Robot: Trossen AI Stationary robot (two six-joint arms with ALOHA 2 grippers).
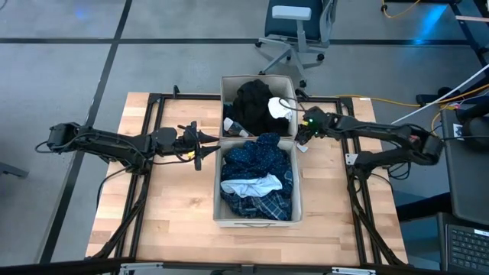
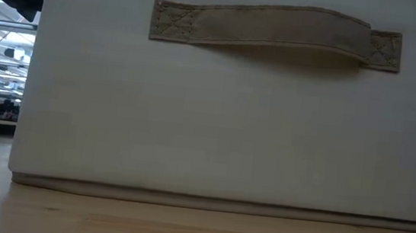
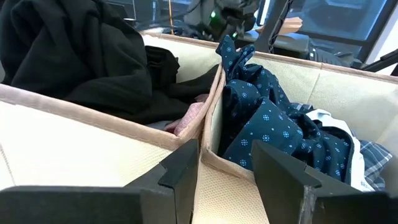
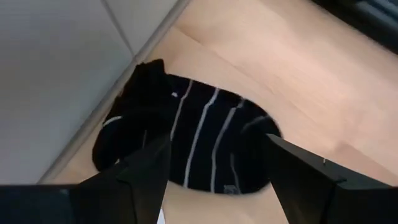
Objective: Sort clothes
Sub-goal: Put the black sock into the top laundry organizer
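Observation:
Two beige bins stand mid-table, the far bin [image 1: 223, 95] and the near bin [image 1: 217, 200]. A black garment [image 1: 250, 107] and a white piece [image 1: 279, 107] lie in the far bin, with a bit of pink cloth [image 3: 189, 117] under the black. A navy dotted garment [image 1: 263, 155], a white top [image 1: 250, 186] and a plaid shirt [image 1: 266, 206] lie in the near bin. My left gripper [image 1: 201, 145] is open and empty, level, just left of where the bins meet [image 3: 208, 134]. My right gripper [image 1: 302, 137] is open, pointing down over a black white-striped sock [image 4: 199, 146] that lies flat on the table by the bins' right wall.
The near bin's front wall with its strap handle [image 2: 277, 31] fills the low view. Bare wooden table [image 1: 168, 206] lies left, right and in front of the bins. A black frame [image 1: 153, 103] runs along the table's edges. An office chair [image 1: 294, 30] stands beyond the far edge.

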